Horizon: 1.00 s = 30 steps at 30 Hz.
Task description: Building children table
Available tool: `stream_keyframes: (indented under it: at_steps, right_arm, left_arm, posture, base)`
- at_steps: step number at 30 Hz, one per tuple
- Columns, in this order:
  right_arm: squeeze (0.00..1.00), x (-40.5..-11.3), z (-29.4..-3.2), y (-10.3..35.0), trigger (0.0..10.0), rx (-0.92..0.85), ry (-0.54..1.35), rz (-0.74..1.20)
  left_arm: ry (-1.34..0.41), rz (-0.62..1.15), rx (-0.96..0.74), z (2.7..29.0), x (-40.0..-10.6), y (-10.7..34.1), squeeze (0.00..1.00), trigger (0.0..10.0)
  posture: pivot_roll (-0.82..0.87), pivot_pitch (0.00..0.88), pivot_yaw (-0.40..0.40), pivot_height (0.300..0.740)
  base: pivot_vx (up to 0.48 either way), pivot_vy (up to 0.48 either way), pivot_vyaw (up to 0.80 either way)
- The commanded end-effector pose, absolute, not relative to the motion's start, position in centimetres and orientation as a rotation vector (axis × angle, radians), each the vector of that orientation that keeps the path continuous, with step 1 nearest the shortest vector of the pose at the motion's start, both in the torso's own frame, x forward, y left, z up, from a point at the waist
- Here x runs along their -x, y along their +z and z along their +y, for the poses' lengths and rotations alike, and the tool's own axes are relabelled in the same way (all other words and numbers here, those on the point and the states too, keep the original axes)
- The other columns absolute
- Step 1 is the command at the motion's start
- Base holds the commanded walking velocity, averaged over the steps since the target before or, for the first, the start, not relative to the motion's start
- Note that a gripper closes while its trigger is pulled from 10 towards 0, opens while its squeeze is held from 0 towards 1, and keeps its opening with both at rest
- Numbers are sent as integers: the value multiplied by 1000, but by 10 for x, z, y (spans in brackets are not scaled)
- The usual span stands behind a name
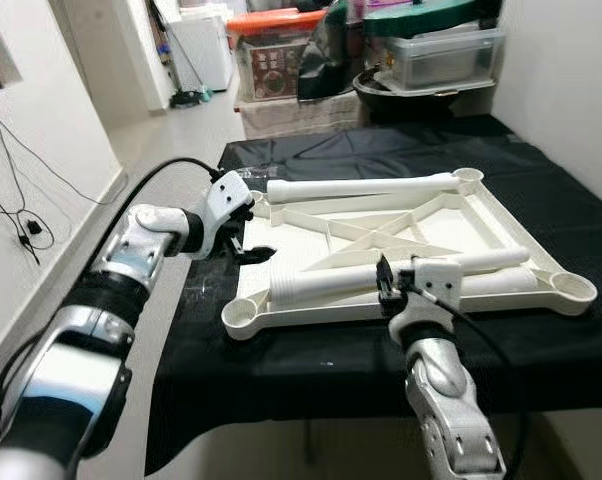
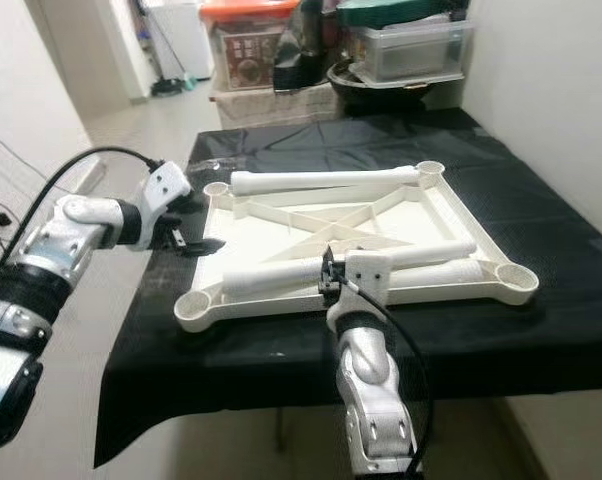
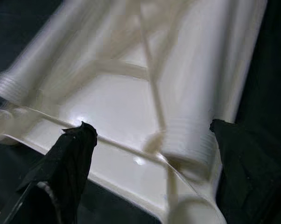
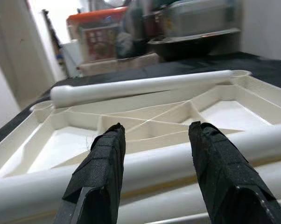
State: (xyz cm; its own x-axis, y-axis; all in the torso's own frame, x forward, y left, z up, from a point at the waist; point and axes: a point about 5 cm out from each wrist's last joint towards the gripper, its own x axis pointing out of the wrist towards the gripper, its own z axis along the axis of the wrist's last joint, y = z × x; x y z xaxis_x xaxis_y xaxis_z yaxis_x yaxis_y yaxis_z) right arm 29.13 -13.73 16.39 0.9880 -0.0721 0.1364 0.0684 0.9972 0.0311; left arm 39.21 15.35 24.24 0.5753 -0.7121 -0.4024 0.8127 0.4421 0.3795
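Three white legs lie loose on the upturned table top, which rests on the black-draped counter. Nearest the robot, the right claw hangs with fingers spread just above the near leg, both fingers side by side along its length and neither touching it. To take this leg well, the claw should tilt to point down, turn, and sink until its fingers flank the tube, then close near its middle so it lifts level instead of rolling toward the second leg just behind. Beside the table top's left rim, the left claw is also spread, holding nothing, its fingertips close above the rim near the leg's threaded end. It looks placed to steady the top. Along the table top's far rim lies the third leg. Left of the top the counter ends quickly; to its right, black cloth offers spare room. Beyond it, bins crowd the back.
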Motion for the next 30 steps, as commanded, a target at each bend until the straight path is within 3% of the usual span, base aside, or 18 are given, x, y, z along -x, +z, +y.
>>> stream_keyframes:
  at_steps: [1,10,20,30]
  right_arm:
    - [0,-289,-139,165,10000,-34,-97,-128]
    - [0,-278,-139,170,10000,-49,-132,-117]
    - [0,-261,-135,176,10000,-63,-132,-96]
    - [0,-256,-139,182,10000,-46,-141,-87]
  left_arm:
    - [-1003,303,-593,162,-390,232,0,10000]
    - [-1083,422,-674,168,-389,222,0,10000]
    - [-962,258,-790,156,-399,229,0,10000]
    - [-1002,234,-751,138,-399,218,0,10000]
  posture:
    - [158,0,130,740]
    - [164,47,172,740]
    - [169,124,210,740]
    - [134,142,211,740]
  base:
    - [0,0,0]
    - [0,0,0]
    - [0,0,0]
    - [0,0,0]
